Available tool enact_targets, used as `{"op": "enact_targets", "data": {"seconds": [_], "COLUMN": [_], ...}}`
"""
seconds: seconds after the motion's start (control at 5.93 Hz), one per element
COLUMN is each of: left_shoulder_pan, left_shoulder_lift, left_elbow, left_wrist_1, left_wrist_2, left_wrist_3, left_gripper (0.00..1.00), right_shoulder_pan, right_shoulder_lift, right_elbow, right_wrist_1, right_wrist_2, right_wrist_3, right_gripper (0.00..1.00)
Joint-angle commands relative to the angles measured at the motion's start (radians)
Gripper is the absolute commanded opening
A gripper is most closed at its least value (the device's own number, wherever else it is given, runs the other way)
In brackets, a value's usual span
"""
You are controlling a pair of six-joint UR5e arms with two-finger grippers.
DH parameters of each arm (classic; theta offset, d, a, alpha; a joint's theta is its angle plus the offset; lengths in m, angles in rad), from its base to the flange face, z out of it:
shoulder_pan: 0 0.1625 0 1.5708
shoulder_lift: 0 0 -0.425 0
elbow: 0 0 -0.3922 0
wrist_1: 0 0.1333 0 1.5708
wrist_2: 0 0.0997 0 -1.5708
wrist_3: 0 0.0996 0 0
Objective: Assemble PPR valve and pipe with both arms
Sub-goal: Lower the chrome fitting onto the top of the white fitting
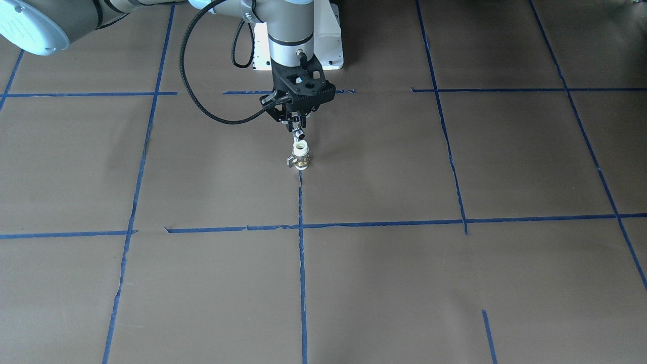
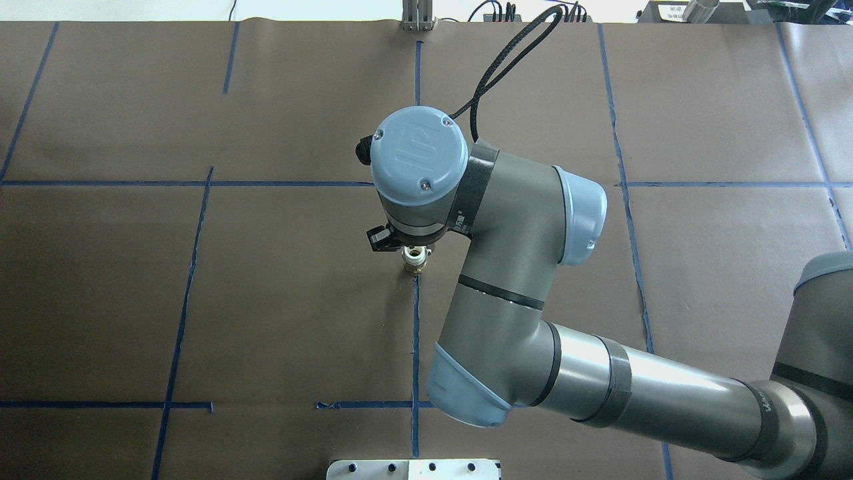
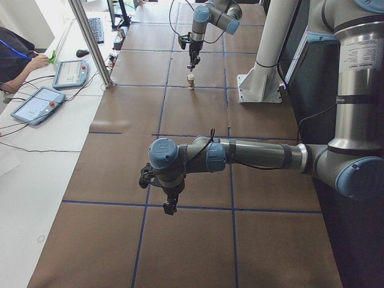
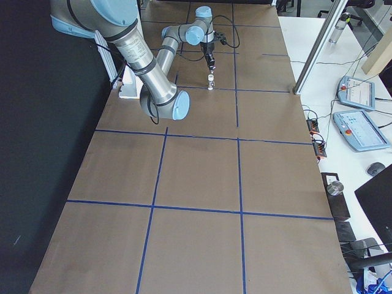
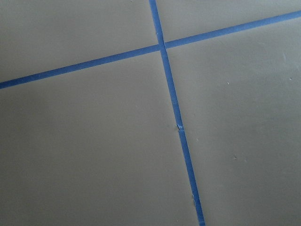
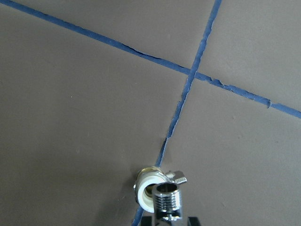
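My right claw [image 1: 296,124] grips the pipe [image 1: 299,133] just above the valve [image 1: 301,154], which stands upright on the table [image 1: 429,167]. As for the left claw [image 3: 170,207], I cannot tell whether it is released or clenched.

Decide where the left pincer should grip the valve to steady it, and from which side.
Probably the metal middle of the valve, coming level from the robot's left. It stands upright, the right pincer holds the pipe just above its white top, and the lever juts toward the robot's right.
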Motion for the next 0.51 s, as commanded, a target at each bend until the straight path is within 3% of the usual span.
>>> {"op": "enact_targets", "data": {"seconds": [0.0,0.34], "left_shoulder_pan": [0.0,0.0], "left_shoulder_lift": [0.004,0.001], "left_elbow": [0.001,0.004], "left_wrist_1": [-0.001,-0.001], "left_wrist_2": [-0.005,-0.006], "left_wrist_3": [0.002,0.002], "left_gripper": [1.0,1.0], "right_shoulder_pan": [0.007,0.007], "right_shoulder_lift": [0.026,0.06], "right_elbow": [-0.044,-0.092], "right_wrist_1": [0.005,-0.002], "right_wrist_2": [0.012,0.039], "right_wrist_3": [-0.008,-0.007], "right_gripper": [0.0,0.0]}}
